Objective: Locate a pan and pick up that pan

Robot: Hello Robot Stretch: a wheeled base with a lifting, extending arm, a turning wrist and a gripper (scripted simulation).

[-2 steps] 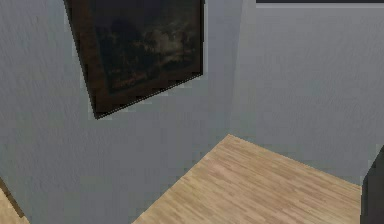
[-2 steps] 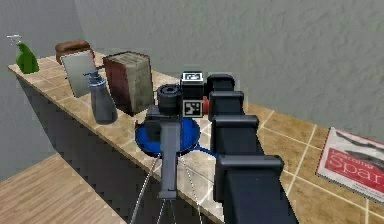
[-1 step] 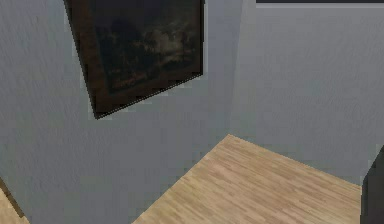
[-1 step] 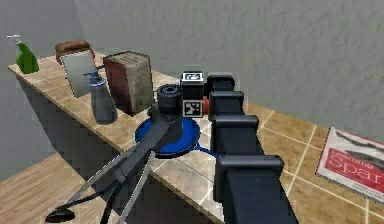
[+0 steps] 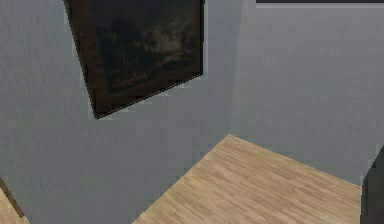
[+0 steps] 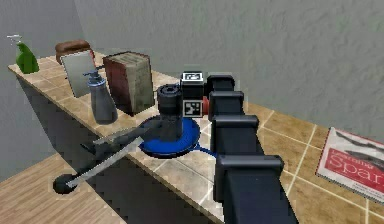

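In the arm side view a flat blue round pan (image 6: 172,142) lies on the tiled counter (image 6: 290,135), and the gripper's long grey fingers stick out past the counter's near edge toward the lower left. The dark arm (image 6: 240,150) rises from the bottom edge to two white marker squares (image 6: 192,92). Left of them the gripper (image 6: 160,122) stands at the blue pan. The pan rests on the counter, so I cannot tell whether the gripper holds anything.
Along the counter's left stand a green bottle (image 6: 25,55), a brown rounded thing (image 6: 74,47), a grey dispenser bottle (image 6: 101,98) and a brown box (image 6: 130,80). A red-and-white magazine (image 6: 355,160) lies at right. The forward view has a dark framed painting (image 5: 140,50) and wood floor (image 5: 260,185).
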